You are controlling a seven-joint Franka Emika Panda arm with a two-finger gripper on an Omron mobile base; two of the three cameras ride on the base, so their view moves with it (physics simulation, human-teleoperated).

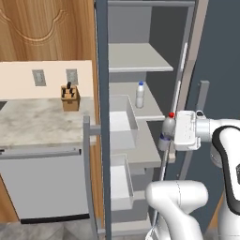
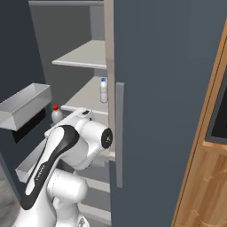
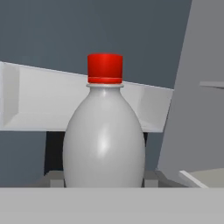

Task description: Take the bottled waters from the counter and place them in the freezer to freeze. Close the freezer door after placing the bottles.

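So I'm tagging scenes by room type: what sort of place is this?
A simulated home kitchen, most likely: a marbled counter with a knife block, a grey dishwasher front, and an open freezer with shelves.

Two small white plastic bottles, one blue-capped [image 1: 139,95] and one red-capped [image 1: 167,132]; one wooden knife block [image 1: 70,97].
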